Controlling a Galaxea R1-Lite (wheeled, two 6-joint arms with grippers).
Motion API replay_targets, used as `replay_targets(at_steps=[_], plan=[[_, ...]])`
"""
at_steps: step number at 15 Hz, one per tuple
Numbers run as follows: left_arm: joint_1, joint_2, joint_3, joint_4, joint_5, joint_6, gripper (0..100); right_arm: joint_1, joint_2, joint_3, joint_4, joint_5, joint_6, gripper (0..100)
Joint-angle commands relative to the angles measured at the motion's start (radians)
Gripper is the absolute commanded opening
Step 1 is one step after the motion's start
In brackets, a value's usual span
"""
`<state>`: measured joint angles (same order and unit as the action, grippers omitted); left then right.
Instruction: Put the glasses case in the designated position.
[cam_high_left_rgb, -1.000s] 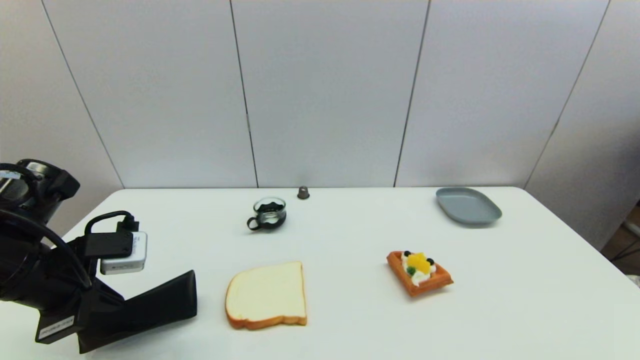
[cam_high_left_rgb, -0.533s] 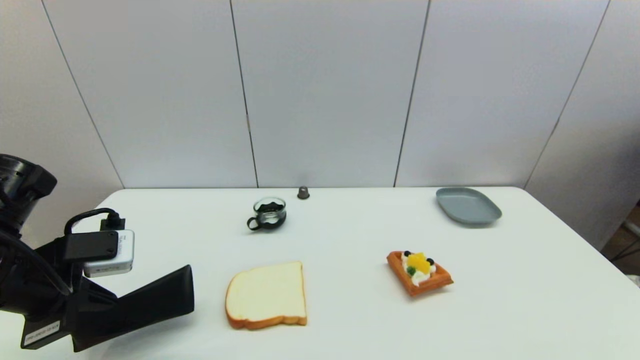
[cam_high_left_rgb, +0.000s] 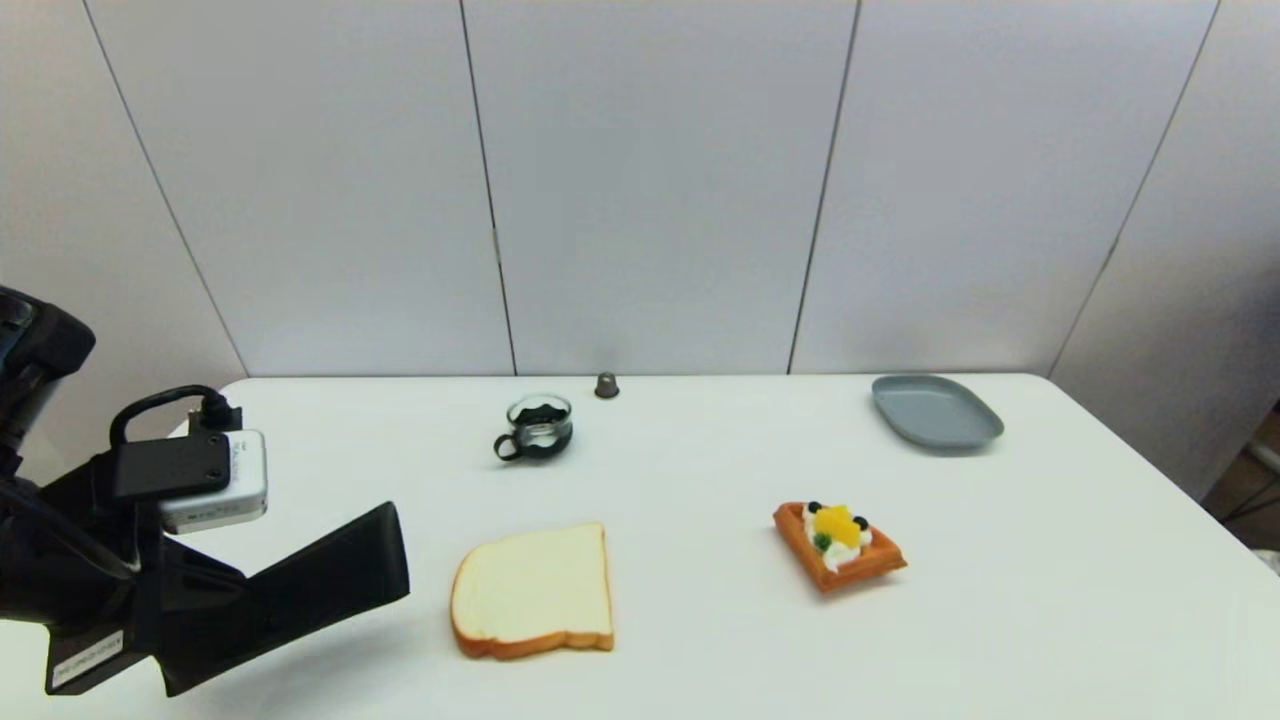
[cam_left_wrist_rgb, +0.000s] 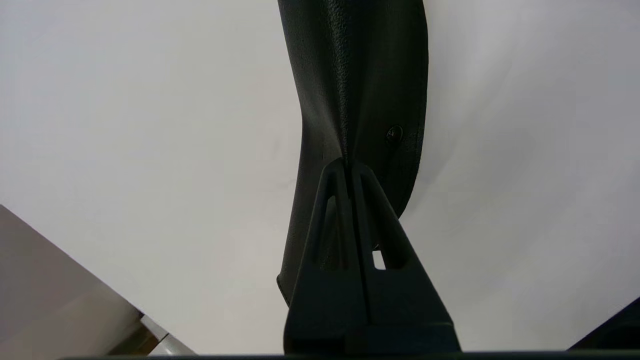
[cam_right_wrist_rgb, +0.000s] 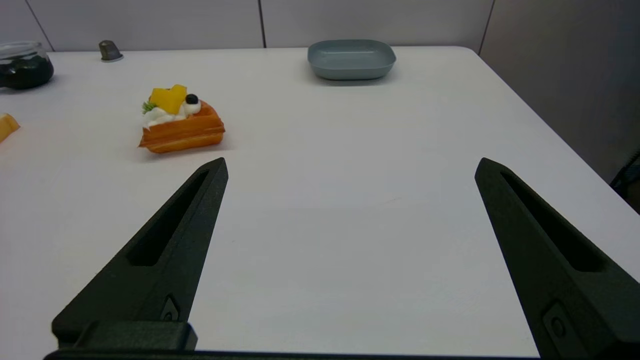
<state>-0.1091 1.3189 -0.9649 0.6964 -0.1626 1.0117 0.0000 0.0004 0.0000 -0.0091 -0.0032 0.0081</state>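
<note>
White table (cam_high_left_rgb: 700, 640): bears the waffle.
Glasses case (cam_high_left_rgb: 320, 580): black pouch, raised off the near-left tabletop, tilted, free end toward the bread slice (cam_high_left_rgb: 535, 590); its other end pinched between the jaws.
Left gripper (cam_left_wrist_rgb: 350, 167): jaws closed tight on the case beside its snap button (cam_left_wrist_rgb: 394, 133).
Right gripper (cam_right_wrist_rgb: 350, 167): jaws spread wide, holding nothing, over bare table.
Waffle (cam_high_left_rgb: 838, 545): mid-right.
</note>
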Motion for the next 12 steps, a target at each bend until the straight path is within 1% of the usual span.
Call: replay_targets(at_steps=[1, 4, 8, 9, 12], plan=[[-0.130, -0.023, -0.032, 0.035, 0.003, -0.186, 0, 0.000, 0.001, 0.000, 0.000, 0.000, 0.001, 100], [-0.208, -0.021, -0.075, 0.095, 0.005, -0.329, 0, 0.000, 0.001, 0.000, 0.000, 0.000, 0.001, 100], [-0.274, -0.012, -0.135, 0.149, 0.005, -0.484, 0, 0.000, 0.001, 0.000, 0.000, 0.000, 0.001, 100], [-0.280, -0.012, -0.140, 0.153, 0.006, -0.498, 0, 0.000, 0.001, 0.000, 0.000, 0.000, 0.001, 100], [-0.351, -0.001, -0.163, 0.163, 0.011, -0.662, 0, 0.000, 0.001, 0.000, 0.000, 0.000, -0.002, 100]])
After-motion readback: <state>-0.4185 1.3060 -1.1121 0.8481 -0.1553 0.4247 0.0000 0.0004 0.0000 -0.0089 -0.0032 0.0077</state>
